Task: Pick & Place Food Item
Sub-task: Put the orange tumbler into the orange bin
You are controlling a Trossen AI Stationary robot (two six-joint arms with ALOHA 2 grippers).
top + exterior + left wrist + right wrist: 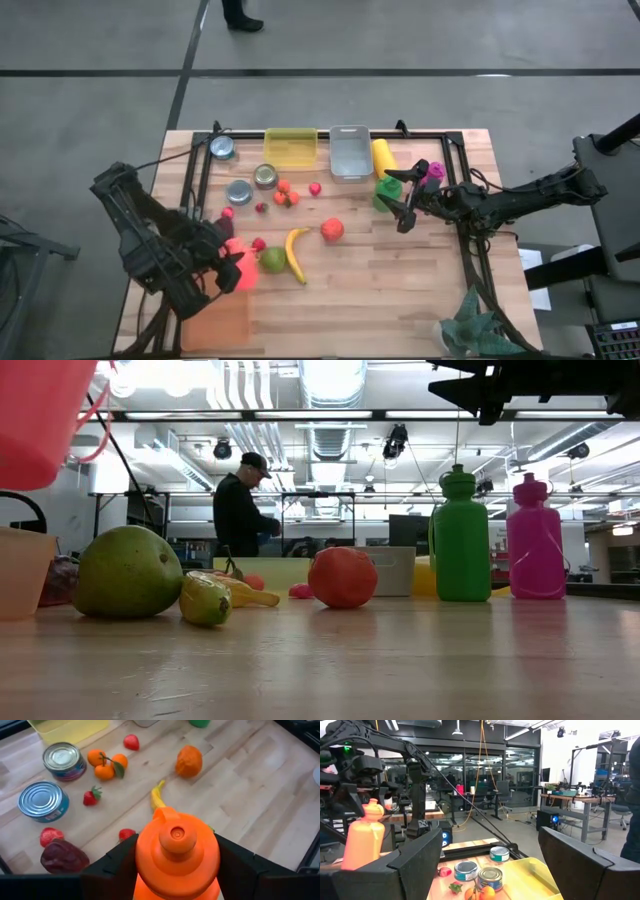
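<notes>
Orange bottle [176,855] pinched in left gripper [175,870] jaws; right gripper [408,203] jaws spread.

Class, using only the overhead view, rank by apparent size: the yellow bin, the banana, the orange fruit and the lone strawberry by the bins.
1. yellow bin
2. banana
3. orange fruit
4. strawberry

Robotics lab: workbenches [572,799], monitors [546,775], exposed ceiling ducts [325,400].
</notes>
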